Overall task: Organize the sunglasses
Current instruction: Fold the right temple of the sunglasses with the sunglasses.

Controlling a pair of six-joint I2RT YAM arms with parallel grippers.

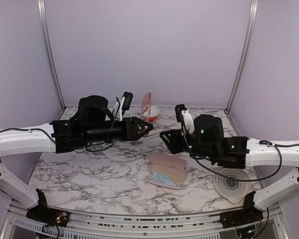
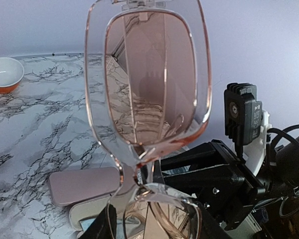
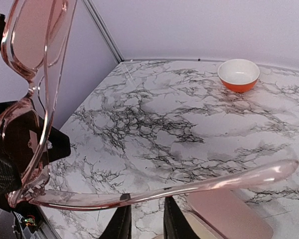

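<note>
Pink-framed sunglasses (image 2: 148, 74) held upright, lower lens clamped in the left gripper (image 2: 152, 226); one temple (image 3: 214, 181) crosses the narrowly parted, empty tips of the right gripper (image 3: 147, 221).

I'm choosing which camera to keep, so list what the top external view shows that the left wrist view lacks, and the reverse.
Only top external: the grey ringed disc near the front right. Only left wrist: reflections and fine rim lines in a lens of the sunglasses. Both: the sunglasses, the orange bowl, the pink case and the marbled table.
</note>
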